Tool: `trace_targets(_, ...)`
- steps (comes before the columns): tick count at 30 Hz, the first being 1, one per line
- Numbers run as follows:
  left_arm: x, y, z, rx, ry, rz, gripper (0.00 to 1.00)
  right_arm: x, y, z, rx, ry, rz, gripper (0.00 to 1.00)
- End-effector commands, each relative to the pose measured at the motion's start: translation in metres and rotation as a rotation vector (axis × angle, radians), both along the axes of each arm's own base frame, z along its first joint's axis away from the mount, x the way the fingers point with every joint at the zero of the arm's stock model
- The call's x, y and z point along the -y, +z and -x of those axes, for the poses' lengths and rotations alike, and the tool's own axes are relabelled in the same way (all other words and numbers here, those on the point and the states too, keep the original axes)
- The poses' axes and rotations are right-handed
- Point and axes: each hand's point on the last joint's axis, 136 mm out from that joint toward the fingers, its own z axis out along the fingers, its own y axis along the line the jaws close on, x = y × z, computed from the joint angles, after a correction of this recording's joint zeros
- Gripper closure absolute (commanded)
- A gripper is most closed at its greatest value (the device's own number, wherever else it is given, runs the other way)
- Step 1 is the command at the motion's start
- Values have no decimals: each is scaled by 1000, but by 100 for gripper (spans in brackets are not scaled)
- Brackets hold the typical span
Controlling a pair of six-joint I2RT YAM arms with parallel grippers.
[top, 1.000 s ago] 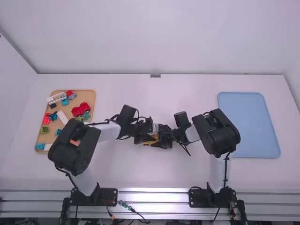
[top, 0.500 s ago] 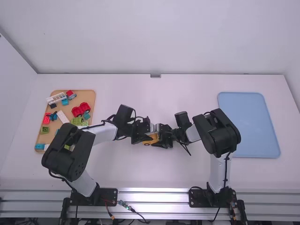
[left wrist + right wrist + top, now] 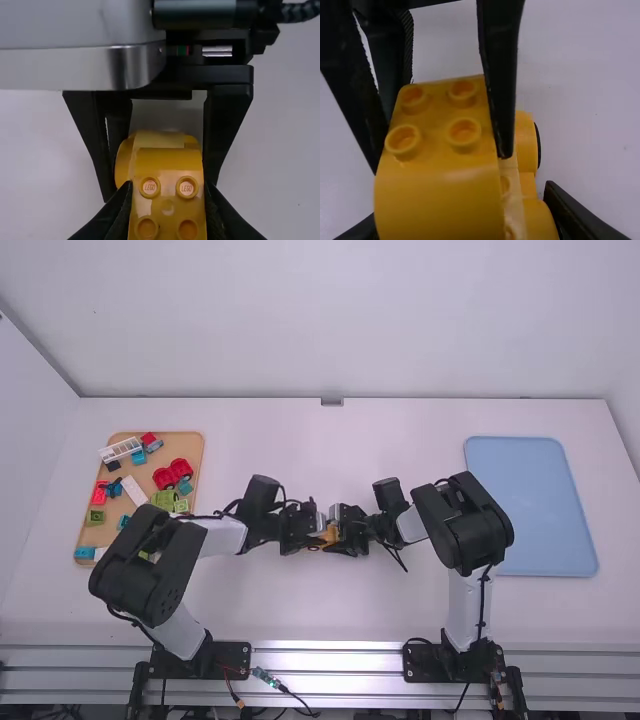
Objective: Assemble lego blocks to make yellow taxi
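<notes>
Status: two-part join in hand. My left jaws pinch a yellow curved block [image 3: 169, 162] by its two sides, studs showing between the fingers. My right jaws are closed on the yellow base [image 3: 526, 135], one finger against its rounded flank. Block and base meet between the two sets of jaws, over the middle of the counter [image 3: 250, 610].

Done, as far as visible: the base has a dark wheel [image 3: 538, 145] and a pale studded layer [image 3: 512, 197]. Some of those studs lie bare just beside the block, so I cannot tell whether it is lined up or fully seated.

Left to do, my judgement: square the block to the studs, press it home, then let go. Build looks well along.

Stock: the wooden tray [image 3: 183, 445] lies well out past my left jaws, with loose blocks [image 3: 163, 478] in red, green, blue and white; I judge most are not taxi parts. The blue tray [image 3: 530, 505] lies well beyond my right jaws.
</notes>
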Motion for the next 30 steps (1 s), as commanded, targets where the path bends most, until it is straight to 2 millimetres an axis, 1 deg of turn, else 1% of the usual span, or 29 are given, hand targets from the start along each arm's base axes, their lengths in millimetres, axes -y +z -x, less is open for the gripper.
trace_targets(1, 0, 2, 3, -21, 4, 15, 98, 5, -10, 2, -26, -19, 31, 91)
trace_targets(5, -2, 1, -2, -8, 21, -2, 98, 4, -10, 2, -26, -17, 30, 91)
trace_targets(11, -1, 1, -4, 10, 13, 1, 98, 5, -10, 2, -27, -18, 30, 91)
trace_targets(16, 2, -7, -8, -25, 9, -4, 98, 5, -11, 3, -31, -18, 32, 91)
trace_targets(19, 8, -10, -5, -65, -34, 34, 98, 5, -11, 3, -31, -17, 33, 92)
trace_targets(21, 7, -14, -6, -79, -42, 32, 98, 5, -11, 3, -32, -17, 33, 91)
trace_targets(25, 4, -23, -6, -108, -19, -27, 98, 5, -11, 4, -35, -17, 34, 92)
trace_targets(30, 1, -22, -5, -136, -16, -18, 98, 5, -11, 4, -35, -17, 34, 92)
